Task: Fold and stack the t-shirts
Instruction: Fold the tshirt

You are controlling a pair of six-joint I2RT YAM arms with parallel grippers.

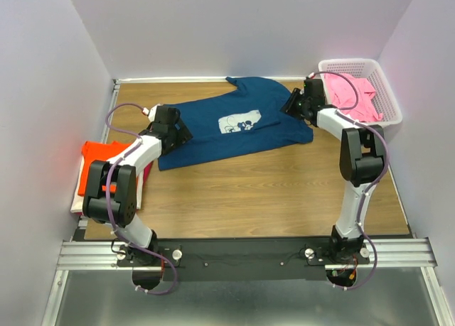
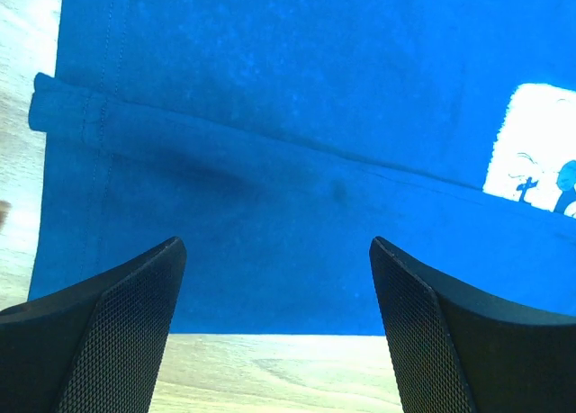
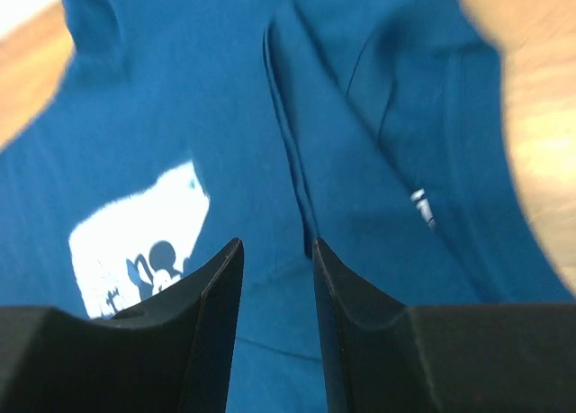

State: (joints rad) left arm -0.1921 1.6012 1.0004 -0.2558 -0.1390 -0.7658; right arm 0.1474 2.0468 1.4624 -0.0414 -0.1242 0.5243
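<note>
A dark navy t-shirt (image 1: 234,123) with a white chest print (image 1: 239,121) lies partly folded across the far middle of the table. My left gripper (image 1: 178,136) hovers over its left end, jaws wide open and empty; the left wrist view shows the gripper (image 2: 277,244) above the navy cloth (image 2: 297,116) near its edge. My right gripper (image 1: 293,104) is over the shirt's right end; its wrist view shows the gripper (image 3: 277,242) narrowly open, with folded navy cloth (image 3: 378,188) below. An orange tee (image 1: 96,166) lies at the left on a white one (image 1: 78,202). A pink tee (image 1: 348,91) is in the basket.
The white lattice basket (image 1: 387,91) stands at the far right corner, close behind the right arm. The orange and white pile sits at the table's left edge beside the left arm. Bare wooden tabletop (image 1: 270,191) lies in front of the navy shirt. White walls enclose three sides.
</note>
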